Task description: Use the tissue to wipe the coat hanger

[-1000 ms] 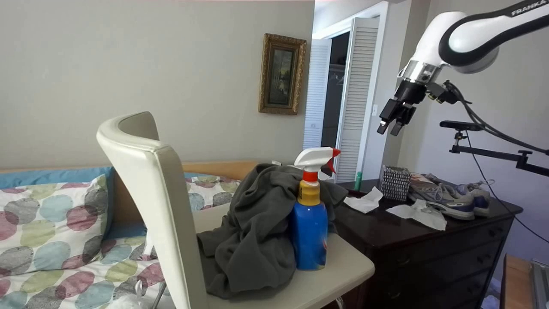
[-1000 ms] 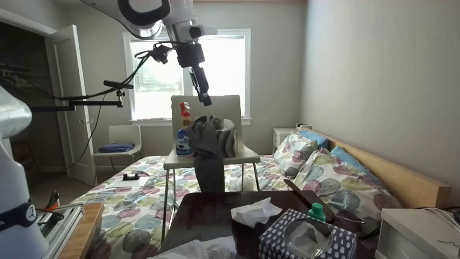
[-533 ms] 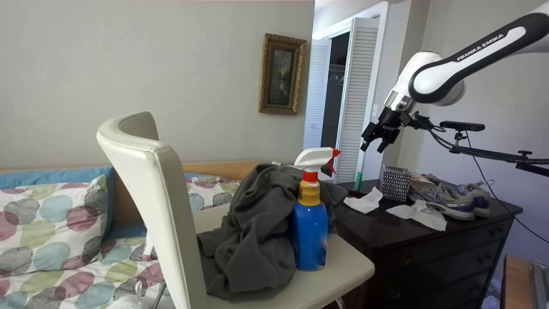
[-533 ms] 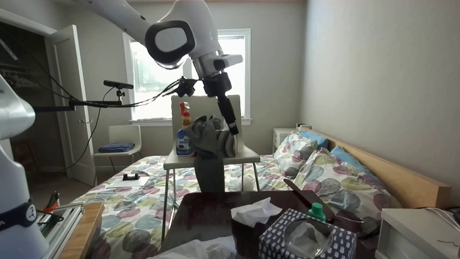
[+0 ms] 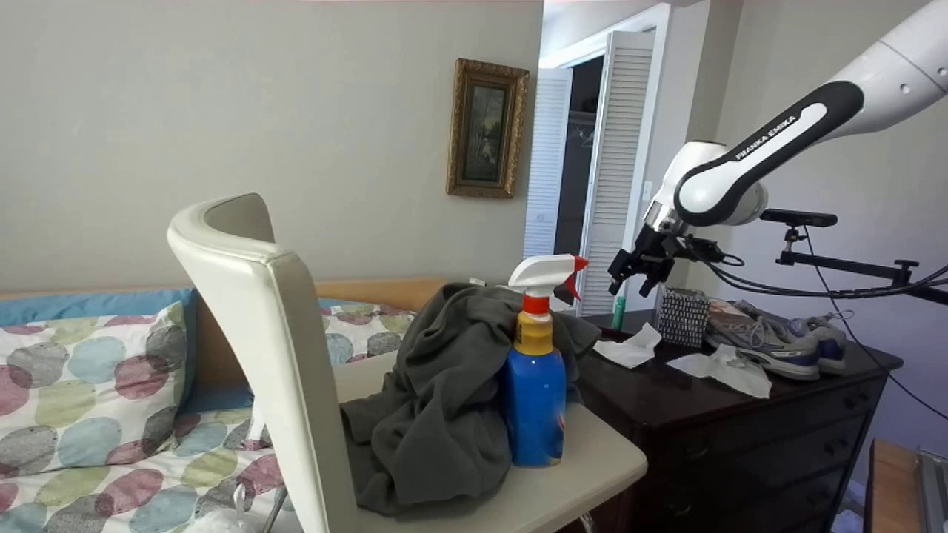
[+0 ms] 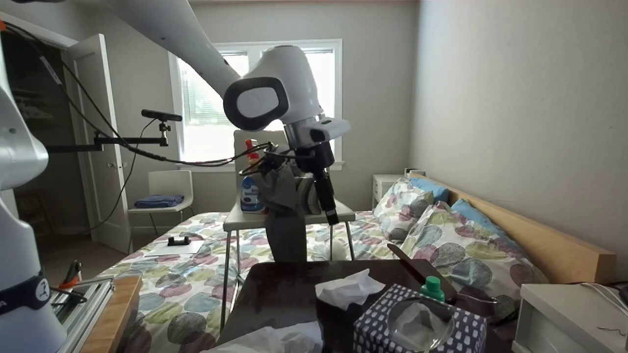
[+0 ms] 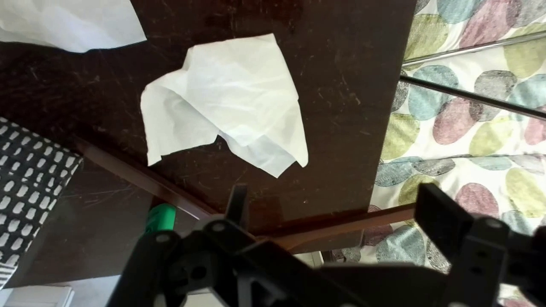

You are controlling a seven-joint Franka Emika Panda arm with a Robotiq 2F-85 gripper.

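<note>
A crumpled white tissue (image 7: 243, 94) lies on the dark dresser top in the wrist view. It also shows in both exterior views (image 5: 631, 348) (image 6: 348, 290). A second white sheet (image 7: 72, 25) lies near it. A brown wooden coat hanger (image 7: 330, 228) lies at the dresser's end, one arm jutting past the edge. Its arm and thin metal hook show in an exterior view (image 6: 417, 268). My gripper (image 7: 333, 200) is open and empty, in the air above the dresser. In the wrist view the tissue lies beyond the fingertips and the hanger passes behind them.
A patterned tissue box (image 6: 392, 314) and a green-capped bottle (image 6: 432, 288) stand beside the tissue and hanger. Shoes (image 5: 785, 348) sit on the dresser (image 5: 711, 422). A chair (image 5: 592, 459) holds a grey cloth heap (image 5: 452, 414) and a blue spray bottle (image 5: 535, 407).
My arm has come down and over toward the dresser, leftward in an exterior view and rightward in an exterior view. The gripper stays open. The tissue, hanger and other objects have not moved.
</note>
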